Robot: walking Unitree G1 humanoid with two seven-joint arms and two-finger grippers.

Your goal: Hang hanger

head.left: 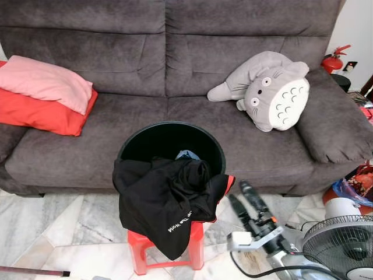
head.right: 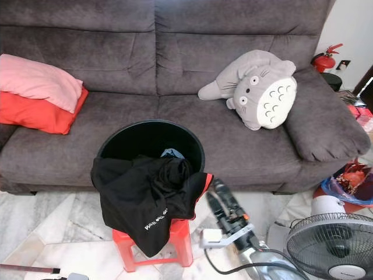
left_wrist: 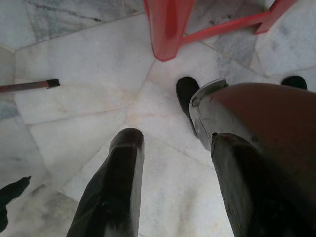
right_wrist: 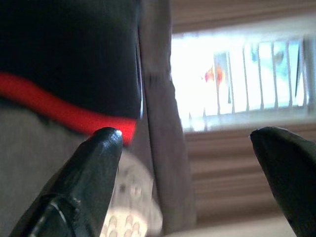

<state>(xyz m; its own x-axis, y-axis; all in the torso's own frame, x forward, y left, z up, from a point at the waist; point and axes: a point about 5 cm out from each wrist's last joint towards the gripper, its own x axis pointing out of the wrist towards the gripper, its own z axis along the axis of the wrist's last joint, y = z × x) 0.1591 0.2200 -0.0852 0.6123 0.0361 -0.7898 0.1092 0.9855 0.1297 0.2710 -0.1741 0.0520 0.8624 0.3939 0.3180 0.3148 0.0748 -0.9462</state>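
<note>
Two flat pillows stacked at the sofa's left end: a pale pink pillow (head.left: 45,81) over a red-orange pillow (head.left: 41,114), both smooth cloth. Dark grey suede-like sofa (head.left: 175,64), nap brushed in patches.

Centre: round black plastic bin (head.left: 169,143) with a thin hard rim, standing on a small red plastic stool (head.left: 166,245) on the white-grey marble tile floor (head.left: 64,227). A black fabric garment (head.left: 166,201), limp and crumpled, drapes over the bin's front rim and hangs down past the stool seat; small white lettering near its lower hem, a red edge showing at its right side. A bit of pale blue cloth shows inside the bin. No hanger can be made out; cannot tell whether one lies under the garment.

Left gripper (left_wrist: 175,148) points down at the floor beside a stool leg, jaws spread apart, holding nothing.

Right gripper (head.left: 243,193) is raised just right of the bin, its long axis tilted up toward the sofa, jaws wide apart, empty.

Right of centre on the seat: a grey-and-cream plush toy (head.left: 271,87), fuzzy, lying tilted. Far right: a white standing fan (head.left: 344,242) with a wire cage.
</note>
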